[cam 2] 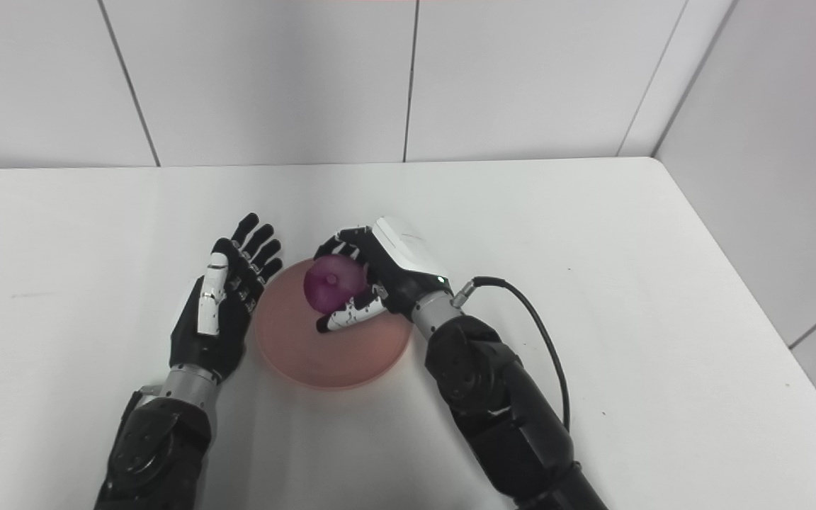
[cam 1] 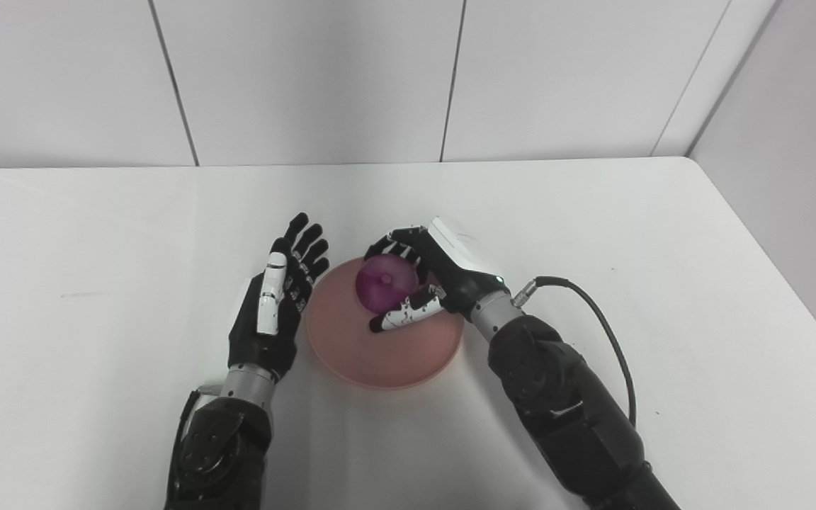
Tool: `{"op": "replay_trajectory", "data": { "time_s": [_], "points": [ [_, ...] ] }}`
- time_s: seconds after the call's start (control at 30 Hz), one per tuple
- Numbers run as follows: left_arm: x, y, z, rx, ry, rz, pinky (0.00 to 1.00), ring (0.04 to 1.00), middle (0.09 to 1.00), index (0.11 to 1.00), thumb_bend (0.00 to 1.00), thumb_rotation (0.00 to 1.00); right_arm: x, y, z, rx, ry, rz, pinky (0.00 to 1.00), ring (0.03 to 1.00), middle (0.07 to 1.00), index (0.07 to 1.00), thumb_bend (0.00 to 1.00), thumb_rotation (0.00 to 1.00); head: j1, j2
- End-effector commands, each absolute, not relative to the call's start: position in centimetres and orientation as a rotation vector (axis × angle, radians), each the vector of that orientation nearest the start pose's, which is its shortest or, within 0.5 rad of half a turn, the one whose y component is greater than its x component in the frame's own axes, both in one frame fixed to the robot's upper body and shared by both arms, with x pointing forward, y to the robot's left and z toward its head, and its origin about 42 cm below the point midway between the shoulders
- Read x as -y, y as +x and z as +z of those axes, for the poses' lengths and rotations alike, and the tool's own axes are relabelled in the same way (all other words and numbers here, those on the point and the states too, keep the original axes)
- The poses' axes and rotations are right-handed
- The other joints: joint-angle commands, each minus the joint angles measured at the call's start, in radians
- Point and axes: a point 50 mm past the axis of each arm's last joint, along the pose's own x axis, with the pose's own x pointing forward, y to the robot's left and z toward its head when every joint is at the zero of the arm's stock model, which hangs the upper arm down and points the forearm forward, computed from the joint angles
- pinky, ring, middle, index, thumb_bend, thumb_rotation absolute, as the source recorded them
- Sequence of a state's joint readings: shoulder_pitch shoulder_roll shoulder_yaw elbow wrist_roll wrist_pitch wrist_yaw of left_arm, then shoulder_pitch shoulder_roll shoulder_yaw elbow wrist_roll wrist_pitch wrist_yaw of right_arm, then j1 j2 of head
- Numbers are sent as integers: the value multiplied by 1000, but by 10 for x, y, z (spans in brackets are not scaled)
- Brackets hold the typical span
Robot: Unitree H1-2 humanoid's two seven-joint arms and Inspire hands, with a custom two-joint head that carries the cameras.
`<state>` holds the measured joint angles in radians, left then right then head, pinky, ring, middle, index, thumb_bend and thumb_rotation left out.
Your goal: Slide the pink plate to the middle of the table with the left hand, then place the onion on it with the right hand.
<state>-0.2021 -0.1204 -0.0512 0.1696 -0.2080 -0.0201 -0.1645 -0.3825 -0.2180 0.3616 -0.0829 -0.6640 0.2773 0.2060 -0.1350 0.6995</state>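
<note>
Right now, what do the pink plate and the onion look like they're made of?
Pink plate: probably matte plastic, going by its even, dull colour and thin rim. Onion in the right hand: smooth purple skin with a soft sheen; real or a plastic model, I cannot tell.

Left hand (cam 1: 271, 306): black, with white thumb plate.
Right hand (cam 1: 428, 276): black, white back cover, white thumb segments.
Wrists: silver metal rings.
Forearms: glossy black shells.
Cable (cam 1: 603, 316): black, with metal plug at right wrist.
</note>
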Motion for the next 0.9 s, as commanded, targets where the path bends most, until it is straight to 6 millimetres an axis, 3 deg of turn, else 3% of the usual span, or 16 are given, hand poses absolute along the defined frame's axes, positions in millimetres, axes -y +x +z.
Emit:
{"op": "replay_trajectory", "data": {
  "time_s": [0.0,0.5,0.67,0.7,0.77,0.87],
  "points": [
    [-127,323,83,-43,-317,-252,935,936,937,922,493,1000,152,374,214,287,-963,339,330,425,516,489,515,143,1,0],
    [-127,323,84,-40,-319,-250,939,939,943,925,484,1000,149,369,195,261,-981,372,299,402,510,491,515,145,2,1],
    [-127,324,83,-38,-316,-251,938,938,939,922,485,1000,148,367,196,264,-957,357,380,487,586,492,518,146,1,1],
    [-127,323,83,-39,-315,-251,937,938,938,921,486,1000,148,367,197,267,-953,351,423,534,620,580,709,182,0,1],
    [-127,323,84,-41,-315,-251,942,939,938,922,488,1000,148,366,197,267,-950,347,460,570,647,632,840,232,0,1],
    [-127,323,84,-41,-314,-254,943,940,938,922,490,1000,149,365,198,255,-954,352,468,586,663,668,907,281,0,2]
  ]
}}
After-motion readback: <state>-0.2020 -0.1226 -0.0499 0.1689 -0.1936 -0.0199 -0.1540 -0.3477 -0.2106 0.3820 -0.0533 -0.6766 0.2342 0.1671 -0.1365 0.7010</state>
